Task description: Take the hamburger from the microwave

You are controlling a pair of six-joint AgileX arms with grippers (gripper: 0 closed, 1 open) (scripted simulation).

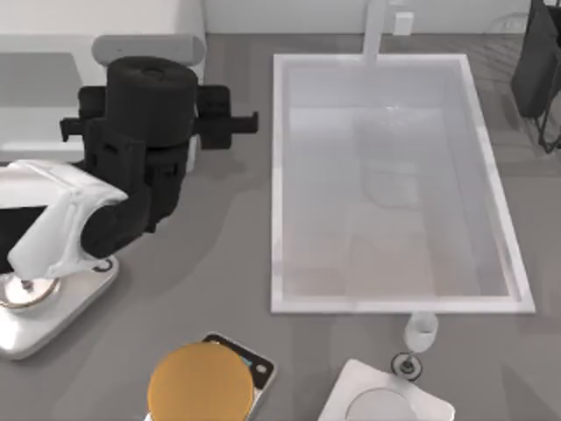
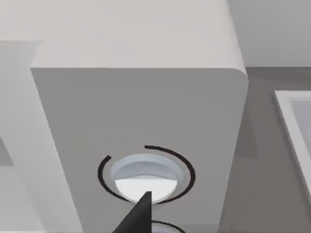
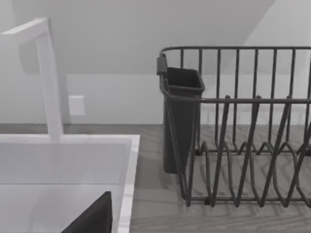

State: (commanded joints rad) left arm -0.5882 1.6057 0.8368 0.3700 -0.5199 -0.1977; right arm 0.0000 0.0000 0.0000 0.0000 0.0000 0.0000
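so the left gripper (image 1: 151,96), a chunky black thing on the white AgileX arm, hangs right at the front of the big white boxy microwave (image 1: 105,22), over its grey front panel (image 2: 146,107); honestly can't tell if the claw is spread or pressed together; from the left wrist view a dark wedge of it sits just below one round silver-rimmed bluish dial (image 2: 146,177), and the rim of a second dial peeks in under that; the panel stands upright with a rounded corner.

the microwave itself sits in the far left corner of the grey bench (image 1: 219,246); a white slab with a round metal disc on top sits near the bench's left edge, closer to the front.

moving outward; a white rectangular sink basin (image 1: 280,175) takes up the middle to right of the bench, with a white faucet (image 1: 375,31) at its far rim; just past the sink's front rim there's a clear stemmed glass (image 1: 421,333) standing upright, and next to it a white square plate (image 1: 386,403) at the front edge; left of that, a flat round orange-tan disc (image 1: 200,384) sits on a dark slab (image 1: 259,364).

the right gripper (image 3: 92,218) is parked by the sink's far right side; can't tell its state either; its wrist view faces a black wire dish rack (image 3: 243,121) with a dark cutlery cup (image 3: 182,116) hooked on the end, in the bench's far right corner.
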